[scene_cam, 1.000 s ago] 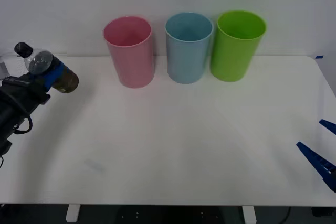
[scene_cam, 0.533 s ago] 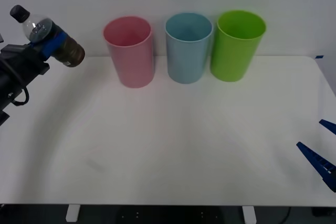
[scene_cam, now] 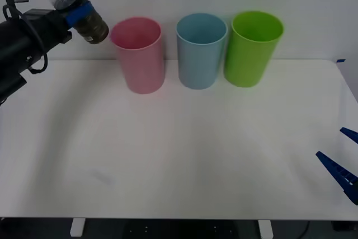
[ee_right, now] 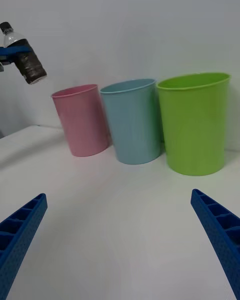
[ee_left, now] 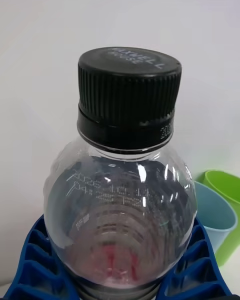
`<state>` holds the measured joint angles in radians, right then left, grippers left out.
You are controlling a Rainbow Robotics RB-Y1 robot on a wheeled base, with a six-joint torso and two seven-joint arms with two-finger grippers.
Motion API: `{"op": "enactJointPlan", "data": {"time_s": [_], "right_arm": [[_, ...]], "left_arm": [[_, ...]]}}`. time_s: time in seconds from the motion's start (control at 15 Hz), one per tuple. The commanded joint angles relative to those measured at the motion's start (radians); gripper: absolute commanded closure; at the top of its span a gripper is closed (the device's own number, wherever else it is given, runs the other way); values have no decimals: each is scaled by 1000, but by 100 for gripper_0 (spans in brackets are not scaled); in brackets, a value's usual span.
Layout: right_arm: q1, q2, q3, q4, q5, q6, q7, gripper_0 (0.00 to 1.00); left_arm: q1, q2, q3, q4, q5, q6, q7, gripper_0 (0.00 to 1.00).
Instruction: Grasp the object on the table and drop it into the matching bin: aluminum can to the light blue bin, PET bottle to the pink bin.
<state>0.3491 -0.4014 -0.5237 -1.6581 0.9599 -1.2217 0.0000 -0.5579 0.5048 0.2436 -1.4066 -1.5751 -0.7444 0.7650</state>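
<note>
Your left pincer [scene_cam: 78,14] clamps the bottle [scene_cam: 78,10] mid-body, aloft at the pink bin's [scene_cam: 139,54] nine o'clock. Light, smooth, slippery plastic; keep that grip. Right pincer [scene_cam: 342,163] wide, idle.

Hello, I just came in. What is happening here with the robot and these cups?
The left end effector holds the PET bottle in the air, tilted, just left of the pink bin. The bottle is not yet over the rim. The light blue bin and a green bin stand beside it. The right end effector waits open at the table edge.
</note>
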Motion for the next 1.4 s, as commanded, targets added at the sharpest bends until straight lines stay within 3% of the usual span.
{"op": "enactJointPlan", "data": {"time_s": [0.07,0.4,0.73,1.27,1.33,1.4], "right_arm": [[0,0,0,0,0,0,0,0],[0,0,0,0,0,0,0,0],[0,0,0,0,0,0,0,0],[0,0,0,0,0,0,0,0],[0,0,0,0,0,0,0,0],[0,0,0,0,0,0,0,0]], "left_arm": [[-131,0,-47,133,-49,-15,-10,100],[-277,-69,-75,279,-169,-13,-38,100],[-312,-192,19,284,-342,-12,-56,100],[-318,-196,19,284,-350,-12,-82,100],[-318,-198,20,285,-349,-12,-82,91],[-318,-198,20,284,-341,-12,-84,59]]}}
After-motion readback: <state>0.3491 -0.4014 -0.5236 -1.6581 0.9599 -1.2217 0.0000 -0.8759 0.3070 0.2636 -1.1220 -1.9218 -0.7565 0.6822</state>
